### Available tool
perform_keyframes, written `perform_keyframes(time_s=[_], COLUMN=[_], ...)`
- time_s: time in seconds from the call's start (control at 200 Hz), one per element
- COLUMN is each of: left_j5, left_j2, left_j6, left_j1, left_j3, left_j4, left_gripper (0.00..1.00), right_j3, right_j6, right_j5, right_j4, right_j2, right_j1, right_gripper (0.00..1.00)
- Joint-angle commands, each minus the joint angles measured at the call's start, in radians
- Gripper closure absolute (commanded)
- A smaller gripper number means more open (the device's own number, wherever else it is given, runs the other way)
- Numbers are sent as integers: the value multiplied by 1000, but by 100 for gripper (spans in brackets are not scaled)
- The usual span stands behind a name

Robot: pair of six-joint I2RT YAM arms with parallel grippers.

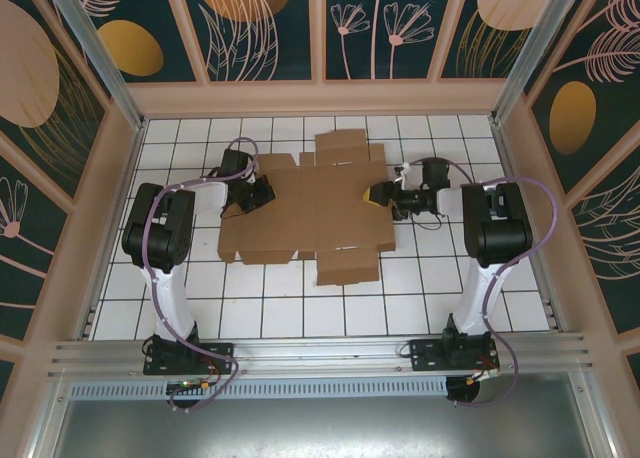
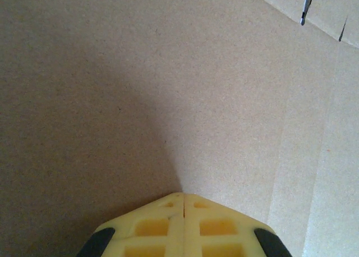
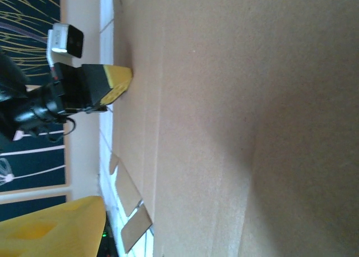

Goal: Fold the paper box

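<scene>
paper box: flat die-cut sheet, table centre | left gripper: closed, empty, tips pressing the sheet at 9 o'clock | right gripper: jaws apart at 3 o'clock edge, hold unclear | advice: pin with left, raise right flap along its crease

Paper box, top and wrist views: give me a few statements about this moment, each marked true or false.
1. The paper box lies as a flat, unfolded sheet on the tiled table. True.
2. The left gripper is wide open. False: its fingers are pressed together, with cardboard in front of them.
3. The right gripper is at the sheet's right edge. True.
4. The sheet is white. False: it is plain brown.
</scene>
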Motion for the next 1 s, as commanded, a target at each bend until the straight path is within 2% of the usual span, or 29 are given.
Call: perform_keyframes(time_s=[0.0,0.25,0.365,0.55,0.631,0.701,0.816,0.996], left_j5=[-71,-92,-83,-58,-47,-43,-39,-22], left_j2=[72,77,80,82,84,81,71,66], left_j6=[20,40,40,38,35,32,34,18], left_j1=[2,3,3,2,2,2,-13,-51], left_j3=[-21,-12,-14,-20,-21,-25,-24,-27], left_j4=[-96,-106,-97,-79,-73,-68,-62,-53], left_gripper=[100,100,100,100,100,100,100,100], right_j3=[-49,-67,-95,-88,-62,-5,92,231], right_j6=[125,186,266,269,209,115,-31,-133], right_j5=[-102,-124,-153,-143,-99,-28,175,419], right_j4=[152,227,343,348,254,84,-181,-443], right_j2=[18,50,66,82,74,63,29,6], right_j1=[-19,-22,-16,-10,-12,-10,-6,30], right_gripper=[28,37,42,56,65,74,88,93])
